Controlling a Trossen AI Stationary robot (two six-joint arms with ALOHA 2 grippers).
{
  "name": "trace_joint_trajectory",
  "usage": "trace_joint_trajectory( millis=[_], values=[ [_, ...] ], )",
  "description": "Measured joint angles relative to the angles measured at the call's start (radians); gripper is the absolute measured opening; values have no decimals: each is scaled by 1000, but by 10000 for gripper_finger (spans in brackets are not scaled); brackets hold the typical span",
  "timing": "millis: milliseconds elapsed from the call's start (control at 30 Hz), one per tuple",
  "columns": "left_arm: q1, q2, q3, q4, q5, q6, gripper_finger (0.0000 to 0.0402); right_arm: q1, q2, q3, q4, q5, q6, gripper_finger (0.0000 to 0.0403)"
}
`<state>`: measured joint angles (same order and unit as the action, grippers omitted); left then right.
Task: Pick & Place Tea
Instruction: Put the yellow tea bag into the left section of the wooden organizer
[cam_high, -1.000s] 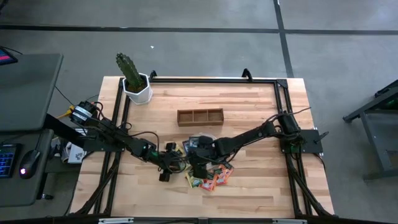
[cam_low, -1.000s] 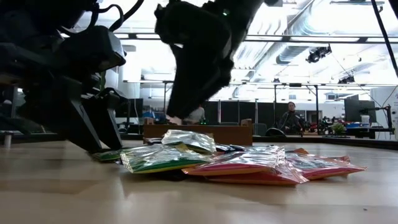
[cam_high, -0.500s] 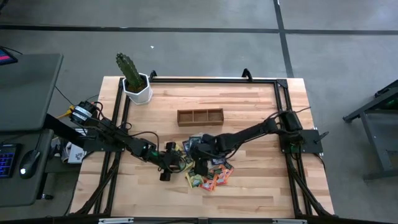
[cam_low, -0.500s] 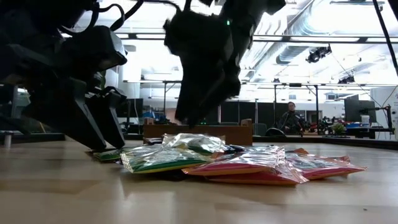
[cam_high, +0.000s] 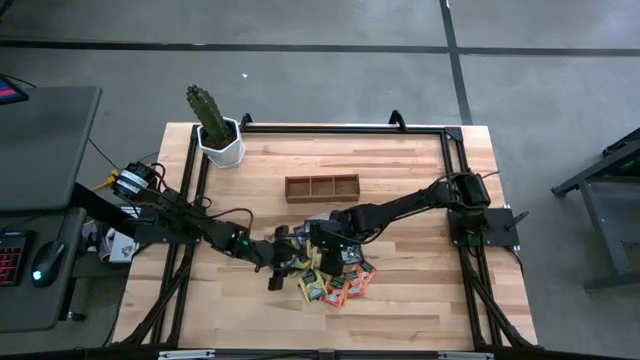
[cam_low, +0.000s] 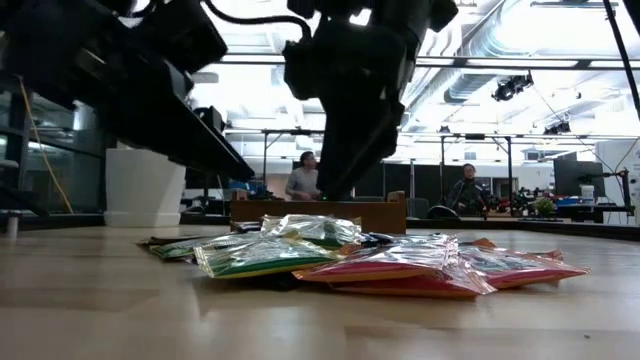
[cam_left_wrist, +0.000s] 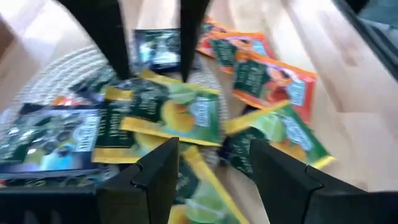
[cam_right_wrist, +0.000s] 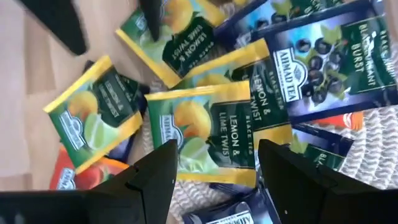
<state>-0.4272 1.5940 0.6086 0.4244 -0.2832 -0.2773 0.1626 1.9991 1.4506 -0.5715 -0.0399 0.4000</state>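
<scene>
While both grippers gape empty over the tea (cam_high: 330, 272) | tray (cam_high: 321, 187) beyond.

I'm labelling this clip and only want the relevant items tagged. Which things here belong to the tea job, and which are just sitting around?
Part of the job:
- tea sachets, heaped on the woven mat
- left gripper and right gripper, both open over the pile
- wooden tray, probably their destination

Just lying about:
- potted cactus
- people in the room behind

Grey concrete floor (cam_high: 320, 80) with dark seams around light wooden tabletop (cam_high: 400, 165). Grey desk (cam_high: 40, 140) beyond left edge. Bright ceiling lights (cam_low: 560, 30), exposed ducts, people (cam_low: 303, 178) seated far behind.
</scene>
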Motion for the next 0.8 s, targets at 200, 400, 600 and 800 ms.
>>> trace_joint_trajectory(
  millis=[200,400,600,800],
  values=[
    [65,0,0,3,71,-1,192,-15,2,-65,73,-34,-8,220],
    [90,0,1,1,85,8,192,-19,2,-102,123,-73,8,220],
    [89,0,1,-1,84,10,192,-19,2,-108,141,-87,22,215],
    [89,0,1,-9,83,10,192,-19,2,-108,140,-100,22,148]
  ],
)
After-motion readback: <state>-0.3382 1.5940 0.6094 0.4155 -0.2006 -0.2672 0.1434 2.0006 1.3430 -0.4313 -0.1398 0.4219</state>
